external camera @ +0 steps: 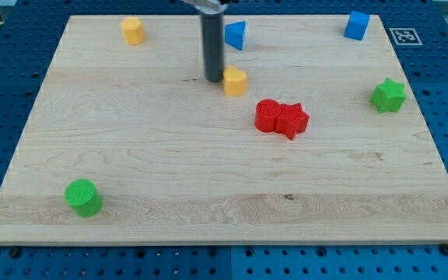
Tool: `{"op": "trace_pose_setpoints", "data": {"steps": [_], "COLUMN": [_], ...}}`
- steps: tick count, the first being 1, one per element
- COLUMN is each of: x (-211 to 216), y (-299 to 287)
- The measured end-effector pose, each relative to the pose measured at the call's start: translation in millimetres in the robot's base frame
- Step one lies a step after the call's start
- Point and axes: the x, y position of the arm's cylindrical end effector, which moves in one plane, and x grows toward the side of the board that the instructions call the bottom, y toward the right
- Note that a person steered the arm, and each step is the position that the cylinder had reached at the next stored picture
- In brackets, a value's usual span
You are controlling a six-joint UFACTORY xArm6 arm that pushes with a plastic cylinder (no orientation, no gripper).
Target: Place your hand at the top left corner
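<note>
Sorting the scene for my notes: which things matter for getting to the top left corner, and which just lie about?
Matter: my tip, the board with its top left corner.

Lying about: two yellow blocks, blue blocks, green star, red blocks, green cylinder.

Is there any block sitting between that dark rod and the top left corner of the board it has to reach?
Only one comes close: the yellow block near that corner, left of my tip. It may sit just off the line.

Single view, high in front of the wooden board [208, 187], angled down, whole board framed
</note>
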Motion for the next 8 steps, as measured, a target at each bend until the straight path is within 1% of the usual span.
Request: {"op": "trace_pose_setpoints", "data": {"steps": [3,4,5,6,8], "x": [1.7,-8.7,-23.7,4.6,16.6], "y": [80.8,78.6,58.5,67.3,73.8]}}
